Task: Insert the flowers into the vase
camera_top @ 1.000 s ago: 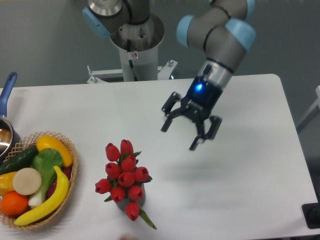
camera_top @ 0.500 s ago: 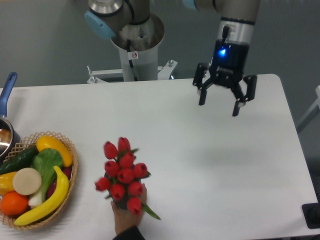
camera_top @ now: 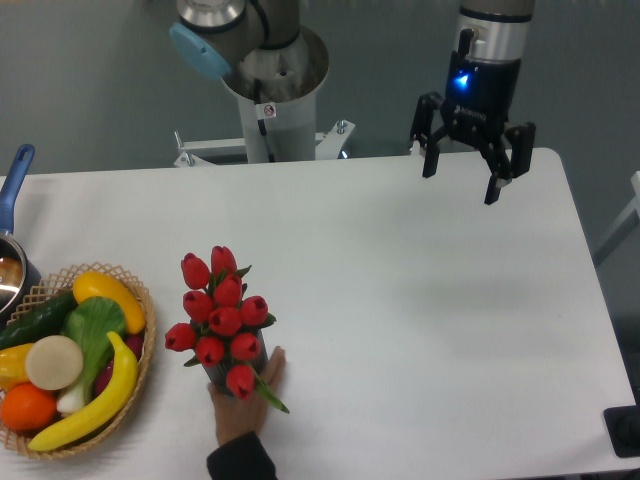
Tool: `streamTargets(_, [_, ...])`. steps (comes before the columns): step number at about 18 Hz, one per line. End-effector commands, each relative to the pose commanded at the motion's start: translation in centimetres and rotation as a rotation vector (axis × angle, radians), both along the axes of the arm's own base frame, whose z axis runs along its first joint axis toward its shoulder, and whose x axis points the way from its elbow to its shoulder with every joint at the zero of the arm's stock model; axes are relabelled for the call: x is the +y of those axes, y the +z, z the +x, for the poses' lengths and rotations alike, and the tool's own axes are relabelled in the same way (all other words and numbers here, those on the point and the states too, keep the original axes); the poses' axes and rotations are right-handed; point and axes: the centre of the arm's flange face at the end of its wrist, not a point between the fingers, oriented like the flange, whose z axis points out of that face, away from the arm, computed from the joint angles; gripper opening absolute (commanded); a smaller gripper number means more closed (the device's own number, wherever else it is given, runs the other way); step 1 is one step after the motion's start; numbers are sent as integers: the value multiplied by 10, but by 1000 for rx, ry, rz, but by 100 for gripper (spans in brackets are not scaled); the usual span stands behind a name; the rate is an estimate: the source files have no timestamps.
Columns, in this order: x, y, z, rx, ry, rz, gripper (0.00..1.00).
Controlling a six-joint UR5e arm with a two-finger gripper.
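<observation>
The flowers [camera_top: 218,322], red tulips with green leaves, stand upright at the front left of the table. Their stems go down into the vase [camera_top: 222,378], a dark cylinder almost hidden under the blooms. A person's hand [camera_top: 240,410] reaches in from the front edge and holds the vase. My gripper [camera_top: 463,180] hangs open and empty high over the table's far right, well away from the bunch.
A wicker basket [camera_top: 140,375] of fruit and vegetables sits at the left edge. A pot with a blue handle [camera_top: 14,180] pokes in at far left. The robot base column [camera_top: 272,90] stands behind the table's far edge.
My gripper has risen and moved back to the far right, turning upright. A hand came in from the front and shifted the vase with the flowers leftward.
</observation>
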Motion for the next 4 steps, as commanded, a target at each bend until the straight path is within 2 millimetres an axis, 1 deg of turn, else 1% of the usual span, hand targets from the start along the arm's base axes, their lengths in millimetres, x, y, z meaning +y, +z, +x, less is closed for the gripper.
streamTargets(4, [0,-4,1,-7,-6,-3,100])
